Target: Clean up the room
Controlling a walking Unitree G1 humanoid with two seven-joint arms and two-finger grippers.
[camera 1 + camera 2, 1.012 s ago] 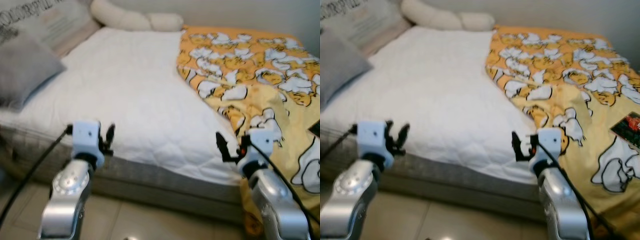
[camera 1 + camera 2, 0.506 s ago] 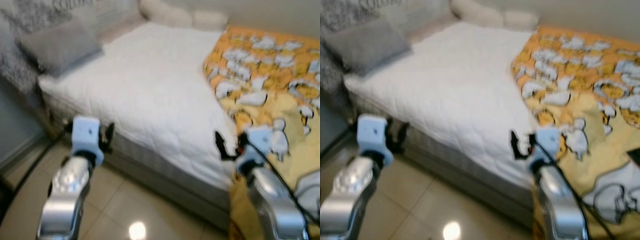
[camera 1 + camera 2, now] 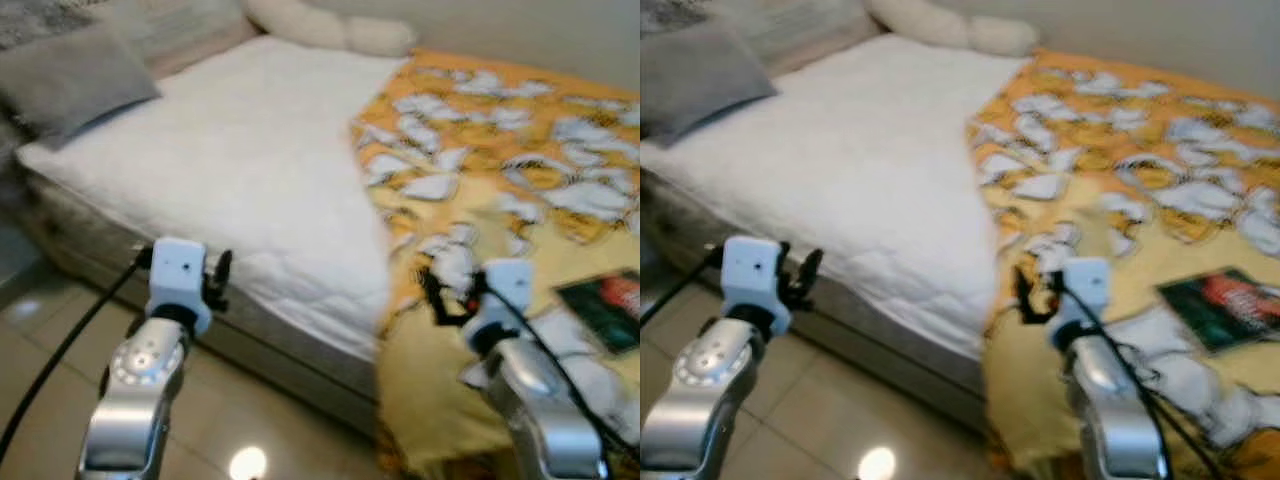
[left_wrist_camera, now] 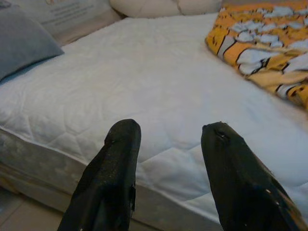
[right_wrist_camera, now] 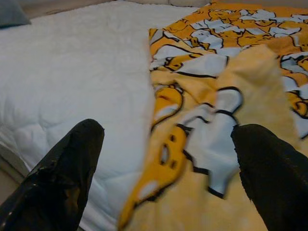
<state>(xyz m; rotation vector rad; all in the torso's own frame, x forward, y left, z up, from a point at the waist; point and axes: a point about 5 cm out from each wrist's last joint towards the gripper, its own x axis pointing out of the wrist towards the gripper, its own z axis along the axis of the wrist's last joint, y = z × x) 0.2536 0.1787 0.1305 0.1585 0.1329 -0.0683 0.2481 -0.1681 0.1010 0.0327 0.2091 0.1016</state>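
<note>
We see a bed point(image 3: 230, 170) with a white quilted mattress cover, blurry head views. Our left gripper point(image 4: 168, 163) is raised in front of the bed's near edge, fingers point(image 4: 113, 173) parted to a moderate gap, nothing between them; white mattress lies straight beyond the tips. Our right gripper point(image 5: 163, 168) is up too, fingers spread wide and empty, hovering at the near side of the bed where the yellow-orange cartoon blanket point(image 3: 500, 150) meets the white cover; the blanket's folded edge sits directly ahead of it, between the fingertips in the wrist view, not touched. The blanket covers the half of the bed beyond and outward of the right gripper and drapes over the bed's near side. A dark green book or magazine point(image 3: 1215, 308) lies flat on the blanket, just outward of the right gripper. A grey pillow point(image 3: 70, 75) lies well beyond the left gripper, outward of it; a cream bolster point(image 3: 320, 25) is at the far edge. Tiled floor point(image 3: 40, 340) lies below the left arm.
</note>
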